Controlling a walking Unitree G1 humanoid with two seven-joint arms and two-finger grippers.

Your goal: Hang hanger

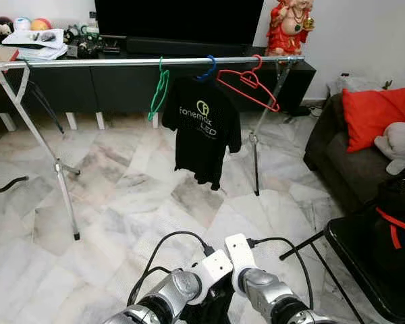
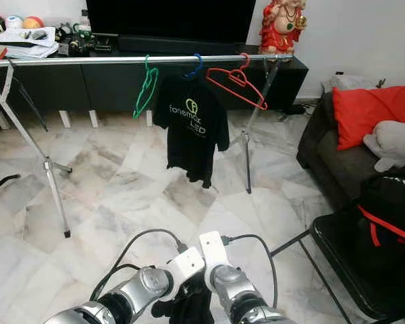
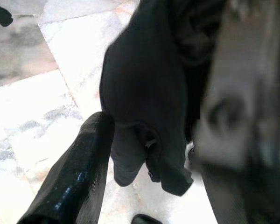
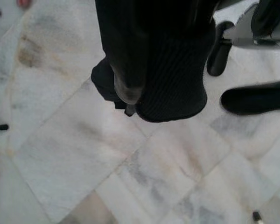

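Both of the robot's arms were drawn in close below its head camera, the left gripper (image 3: 144, 154) and right gripper (image 4: 144, 93) meeting over a bundle of black cloth (image 2: 189, 304) held low above the marble floor (image 1: 121, 196). In the left wrist view one black finger (image 3: 74, 172) lay alongside the dark fabric with the cloth bunched against it, which suggested a hold on it, but whether those fingers were closed on it or merely touching could not be told; the right wrist view was too crowded with black knit to show how that gripper's fingers stood either. The arms appeared to be kept together so that the garment (possibly already on a hanger, though none could be made out in the bundle) would not drag on the floor. Ahead of the grippers, well apart from them, stood the silver clothes rail (image 1: 121, 62) on its splayed legs, in front of a black TV cabinet (image 1: 108, 88). Hooked over the rail were an empty green hanger (image 1: 159, 94), a blue hanger (image 1: 206, 71) carrying a black printed T-shirt (image 1: 202, 128), and an empty red hanger (image 1: 250, 84) tilted toward the rail's right end. Right of the rail sat a dark sofa (image 1: 337, 162) with a red cushion (image 1: 378, 111), and nearer the robot a black chair (image 1: 364, 256). The hanging looked not yet begun, with a walk toward the rail probably needed first.
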